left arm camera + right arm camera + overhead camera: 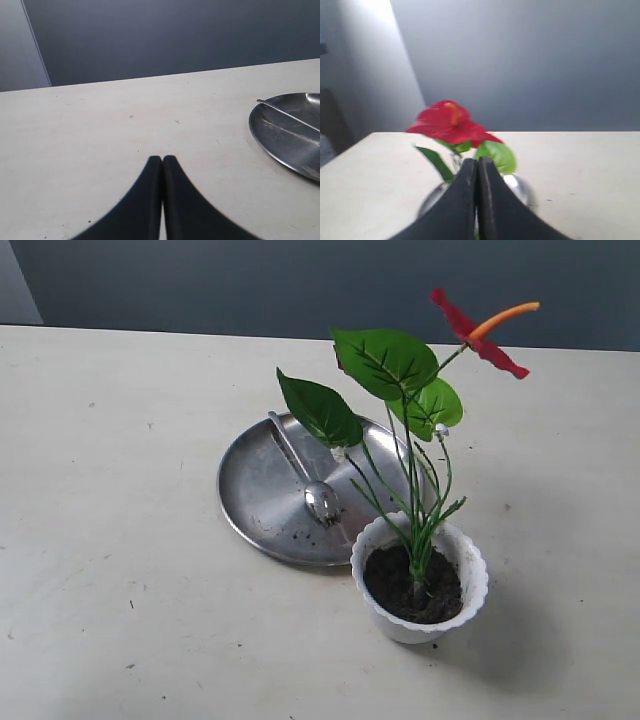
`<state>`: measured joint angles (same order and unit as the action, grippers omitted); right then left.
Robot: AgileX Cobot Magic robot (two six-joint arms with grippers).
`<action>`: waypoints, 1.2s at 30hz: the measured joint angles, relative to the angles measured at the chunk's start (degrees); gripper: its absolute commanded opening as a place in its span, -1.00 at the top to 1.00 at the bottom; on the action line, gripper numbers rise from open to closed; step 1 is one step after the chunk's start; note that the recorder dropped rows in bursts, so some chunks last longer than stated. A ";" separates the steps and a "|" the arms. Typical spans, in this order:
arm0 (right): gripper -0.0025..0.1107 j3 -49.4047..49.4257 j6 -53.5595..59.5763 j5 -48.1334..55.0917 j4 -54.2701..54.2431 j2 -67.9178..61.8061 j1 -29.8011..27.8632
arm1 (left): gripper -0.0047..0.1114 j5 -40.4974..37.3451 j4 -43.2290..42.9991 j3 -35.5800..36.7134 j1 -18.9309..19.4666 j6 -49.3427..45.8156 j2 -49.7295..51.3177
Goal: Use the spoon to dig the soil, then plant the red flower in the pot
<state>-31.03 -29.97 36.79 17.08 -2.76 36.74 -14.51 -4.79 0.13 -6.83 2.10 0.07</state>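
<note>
The white scalloped pot [470, 585] stands on the table in the exterior view, filled with dark soil [440, 592]. The red flower [405, 365] stands upright in the soil, its red spathe [478, 335] at the top right. The silver spoon [305, 475] lies in the steel plate [255, 490] behind the pot. Neither gripper shows in the exterior view. My left gripper [162, 158] is shut and empty over bare table, with the plate [290, 135] off to one side. My right gripper [477, 160] is shut and empty, with the flower [450, 122] beyond its tips.
The pale table [120, 540] spreads all around the plate and pot. A dark grey wall [300, 280] rises behind the table's far edge. Specks of soil lie on the plate.
</note>
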 measured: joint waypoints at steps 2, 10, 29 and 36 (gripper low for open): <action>0.97 4.00 0.00 -0.64 1.61 0.00 -9.60 | 0.91 0.00 0.00 0.00 0.00 0.00 0.00; 0.97 17.17 0.00 -6.00 1.78 2.41 -40.03 | 0.91 0.00 0.00 0.00 0.00 0.00 0.00; 0.97 30.86 0.11 -15.68 4.75 2.54 -50.76 | 0.91 0.00 0.00 0.00 0.00 0.00 0.00; 0.97 30.86 0.11 -15.68 4.75 2.54 -50.76 | 0.91 0.00 0.00 0.00 0.00 0.00 0.00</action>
<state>-0.17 -29.86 21.11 21.83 -0.23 -14.03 -14.51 -4.79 0.13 -6.83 2.10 0.07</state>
